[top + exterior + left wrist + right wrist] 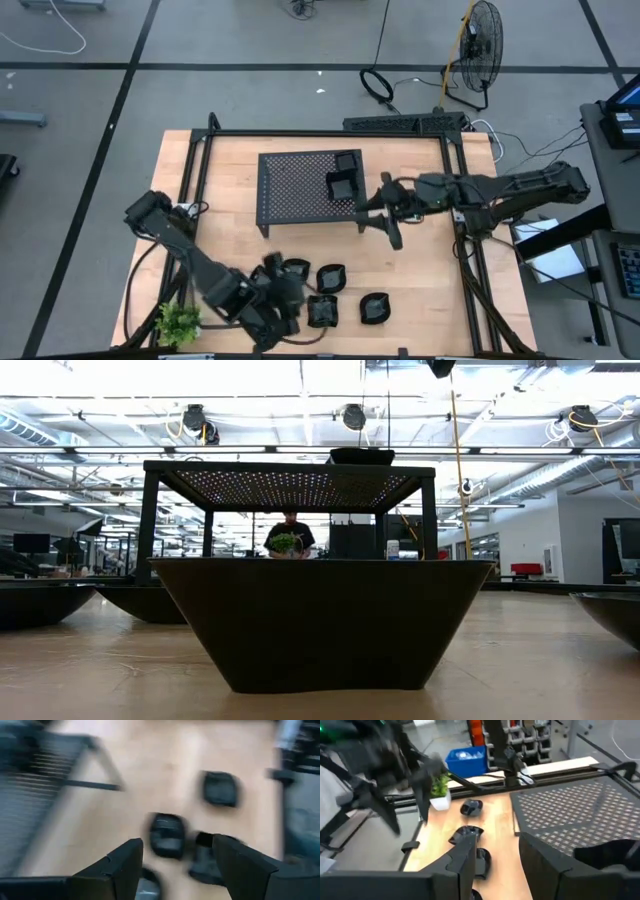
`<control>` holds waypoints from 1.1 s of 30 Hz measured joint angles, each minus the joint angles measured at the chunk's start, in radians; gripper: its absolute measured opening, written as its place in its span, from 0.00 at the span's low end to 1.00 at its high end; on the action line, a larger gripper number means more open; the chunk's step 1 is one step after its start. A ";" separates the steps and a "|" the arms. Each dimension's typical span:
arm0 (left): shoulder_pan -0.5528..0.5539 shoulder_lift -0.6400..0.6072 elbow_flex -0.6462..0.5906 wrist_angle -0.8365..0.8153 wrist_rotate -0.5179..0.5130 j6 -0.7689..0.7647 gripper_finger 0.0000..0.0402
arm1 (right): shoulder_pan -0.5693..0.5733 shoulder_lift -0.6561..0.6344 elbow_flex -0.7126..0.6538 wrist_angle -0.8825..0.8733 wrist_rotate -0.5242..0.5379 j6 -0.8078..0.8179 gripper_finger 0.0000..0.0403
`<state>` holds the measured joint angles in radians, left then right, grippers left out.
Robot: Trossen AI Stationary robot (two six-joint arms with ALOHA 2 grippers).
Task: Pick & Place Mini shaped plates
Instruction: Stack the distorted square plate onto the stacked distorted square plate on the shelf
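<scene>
Right gripper: jaws parted, empty, beside the perforated rack. Two square mini plates sit on the rack. Left gripper: fingers spread, empty, over the remaining plates on the table. Several left to move.
</scene>
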<state>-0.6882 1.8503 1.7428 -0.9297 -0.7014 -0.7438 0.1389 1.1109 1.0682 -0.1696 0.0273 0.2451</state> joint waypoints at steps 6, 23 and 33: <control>0.038 0.000 -0.232 0.435 0.264 0.087 0.61 | 0.050 -0.038 -0.171 0.220 0.000 0.007 0.33; 0.133 -0.002 -0.582 0.597 0.422 -0.205 0.61 | 0.056 -0.070 -0.370 0.504 0.001 0.004 0.33; 0.110 0.051 -0.556 0.743 0.475 -0.200 0.61 | 0.056 -0.070 -0.370 0.516 0.001 0.004 0.33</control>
<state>-0.5781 1.9014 1.1864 -0.1864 -0.2260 -0.9442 0.1947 1.0405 0.6983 0.3467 0.0287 0.2493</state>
